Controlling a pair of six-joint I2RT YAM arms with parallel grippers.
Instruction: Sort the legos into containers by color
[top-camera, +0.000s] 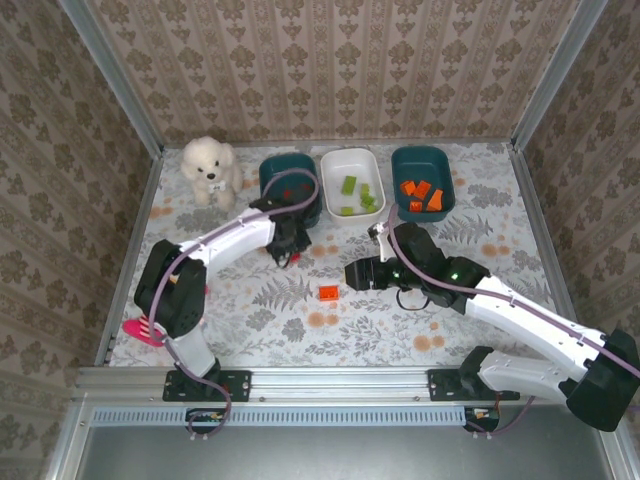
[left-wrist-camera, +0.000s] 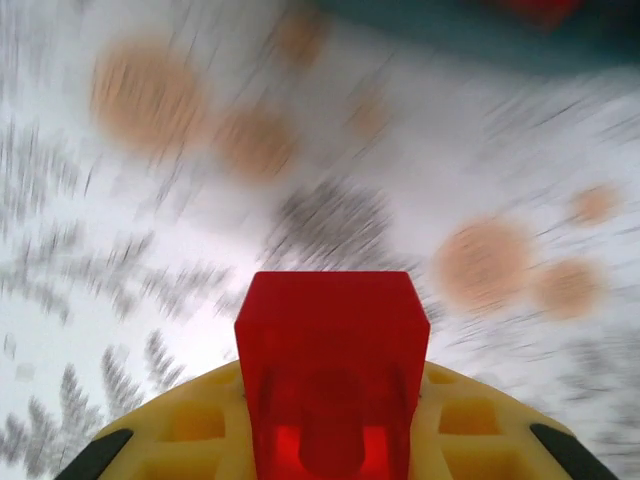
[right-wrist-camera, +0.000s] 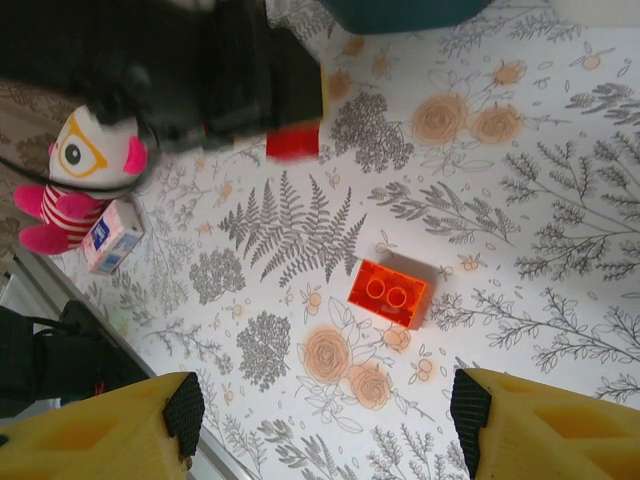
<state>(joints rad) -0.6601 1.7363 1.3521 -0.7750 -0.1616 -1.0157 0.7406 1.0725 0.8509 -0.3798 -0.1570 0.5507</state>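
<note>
translucent red brick (left-wrist-camera: 332, 370), hollow underside showing

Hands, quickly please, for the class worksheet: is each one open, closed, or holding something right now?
Left hand: closed on a red lego.
Right hand: open, holding nothing, above a loose orange lego.

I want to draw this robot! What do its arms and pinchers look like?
The left arm and right arm have white tubes, chunky black joints and a thin purplish cable along them. The fingers are yellow with black pads.
</note>
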